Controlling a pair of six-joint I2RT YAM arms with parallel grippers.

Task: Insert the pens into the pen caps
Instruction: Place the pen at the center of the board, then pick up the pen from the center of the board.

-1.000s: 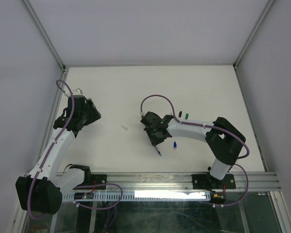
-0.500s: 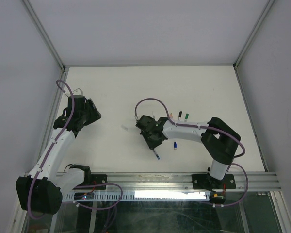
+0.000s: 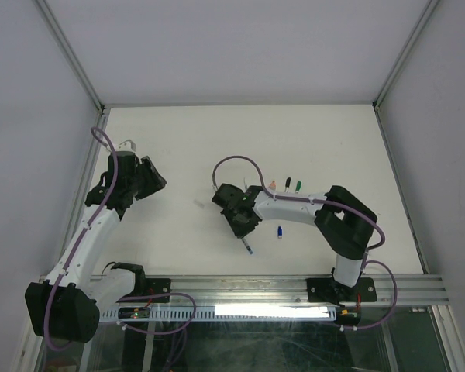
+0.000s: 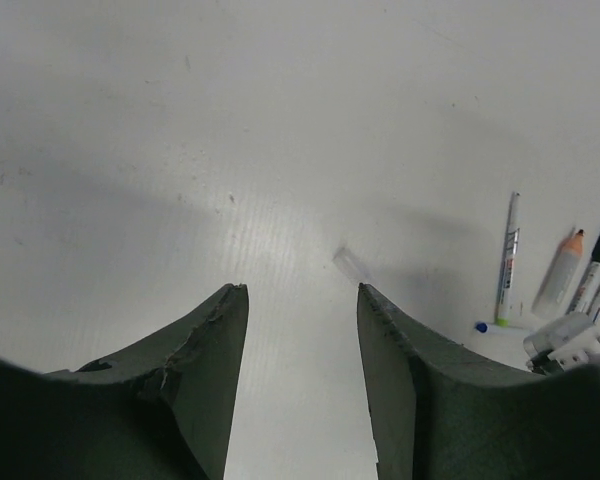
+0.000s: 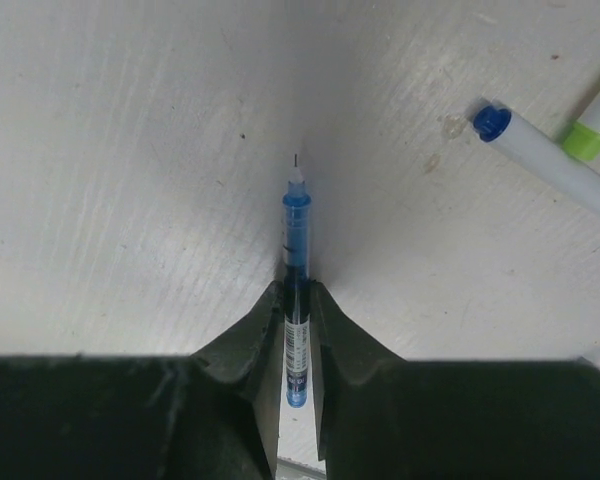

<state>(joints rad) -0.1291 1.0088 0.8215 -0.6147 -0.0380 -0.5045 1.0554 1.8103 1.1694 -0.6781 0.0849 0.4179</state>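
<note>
white table point(image 4: 180, 120) carries a clear cap point(image 4: 350, 265) and, well apart, several pens point(image 4: 507, 255) side by side.

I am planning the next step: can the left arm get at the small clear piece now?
Probably yes: the left gripper stands open and empty, and the clear piece lies alone on the table ahead of its fingers, nothing between.

1 camera looks steeply down from high behind the arm bases point(image 3: 333, 288). 2 wrist cameras sit close over the counter point(image 3: 294, 132), facing past their jaws; overhead and left-wrist views share the pens point(image 4: 507, 255).
</note>
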